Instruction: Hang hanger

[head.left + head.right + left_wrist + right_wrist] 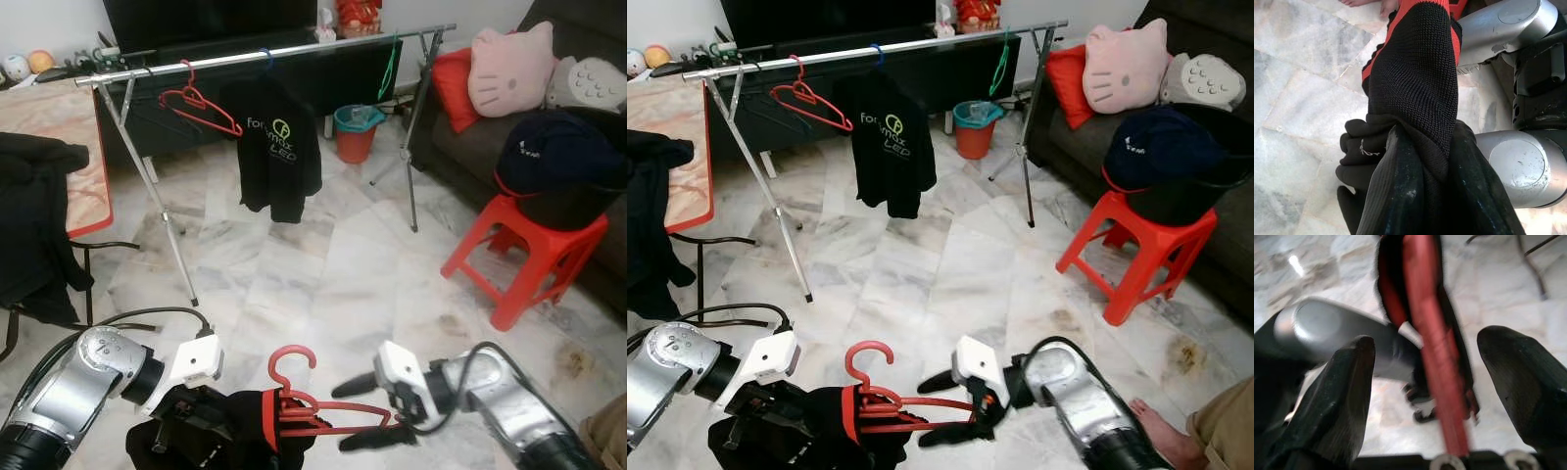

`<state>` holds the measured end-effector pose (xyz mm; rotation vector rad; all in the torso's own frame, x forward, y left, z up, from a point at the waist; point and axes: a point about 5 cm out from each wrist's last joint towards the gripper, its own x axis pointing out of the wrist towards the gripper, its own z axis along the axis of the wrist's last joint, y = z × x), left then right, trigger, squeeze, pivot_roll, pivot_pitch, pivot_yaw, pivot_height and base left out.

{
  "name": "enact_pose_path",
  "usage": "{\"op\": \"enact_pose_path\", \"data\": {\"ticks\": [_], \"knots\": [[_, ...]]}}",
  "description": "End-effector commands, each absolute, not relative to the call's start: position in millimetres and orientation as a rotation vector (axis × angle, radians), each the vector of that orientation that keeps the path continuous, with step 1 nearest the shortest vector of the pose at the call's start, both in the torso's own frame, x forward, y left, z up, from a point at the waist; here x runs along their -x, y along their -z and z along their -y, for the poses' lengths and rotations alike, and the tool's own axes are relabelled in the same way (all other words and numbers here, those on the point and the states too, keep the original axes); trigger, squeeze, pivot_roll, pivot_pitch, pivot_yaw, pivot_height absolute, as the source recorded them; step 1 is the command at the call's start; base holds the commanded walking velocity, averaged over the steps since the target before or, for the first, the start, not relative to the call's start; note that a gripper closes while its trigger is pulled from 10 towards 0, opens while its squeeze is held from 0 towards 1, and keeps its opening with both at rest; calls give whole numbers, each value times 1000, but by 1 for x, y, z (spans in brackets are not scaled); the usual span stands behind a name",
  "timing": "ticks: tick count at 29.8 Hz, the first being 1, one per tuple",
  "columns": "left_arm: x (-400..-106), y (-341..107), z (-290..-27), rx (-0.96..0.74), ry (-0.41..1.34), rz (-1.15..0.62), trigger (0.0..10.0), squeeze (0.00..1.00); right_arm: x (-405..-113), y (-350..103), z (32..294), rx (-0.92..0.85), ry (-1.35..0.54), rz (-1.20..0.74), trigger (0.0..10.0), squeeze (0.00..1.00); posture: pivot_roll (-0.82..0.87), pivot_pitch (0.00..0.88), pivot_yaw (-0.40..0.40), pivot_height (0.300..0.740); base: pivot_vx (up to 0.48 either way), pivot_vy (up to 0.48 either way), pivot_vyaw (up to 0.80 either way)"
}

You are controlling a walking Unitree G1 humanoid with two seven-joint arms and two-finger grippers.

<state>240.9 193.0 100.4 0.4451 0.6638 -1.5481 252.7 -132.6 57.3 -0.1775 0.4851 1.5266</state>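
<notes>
Two red hangers (296, 399), one stool (519, 250).

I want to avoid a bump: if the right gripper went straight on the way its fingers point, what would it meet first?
Probably the red hanger, already between the open right gripper's fingers, then the black garment the left gripper holds.

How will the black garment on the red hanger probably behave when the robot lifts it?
The black garment is soft knit, bunched in the left gripper, so it probably sags and swings. It looks light. The red hanger seems stiff, but the cloth may slide off.
</notes>
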Motion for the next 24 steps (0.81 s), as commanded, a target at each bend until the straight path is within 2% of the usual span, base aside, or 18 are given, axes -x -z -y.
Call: {"op": "enact_pose_path", "data": {"ticks": [1,13,21,22,23,24], "knots": [[-243,-107,-188,-459,1564,-628,10000,0,-258,-61,133,166,-1513,-464,10000,0,40,0,12,740,0,0,0],[-242,-108,-185,-457,1561,-619,10000,0,-249,-53,127,45,-1605,-535,10000,0,52,0,0,740,0,0,0],[-243,-110,-183,-460,1563,-611,10000,0,-248,-39,124,39,-1590,-576,10000,0,58,0,-3,740,0,0,0],[-243,-110,-183,-460,1562,-611,10000,0,-248,-38,124,37,-1577,-576,7882,0,66,0,-7,740,0,0,0],[-243,-110,-183,-461,1561,-611,10000,0,-249,-37,123,28,-1565,-578,1490,0,66,0,-7,740,0,0,0],[-243,-110,-183,-461,1561,-611,10000,0,-249,-37,123,28,-1565,-578,1490,0,66,0,-7,740,0,0,0]]}}
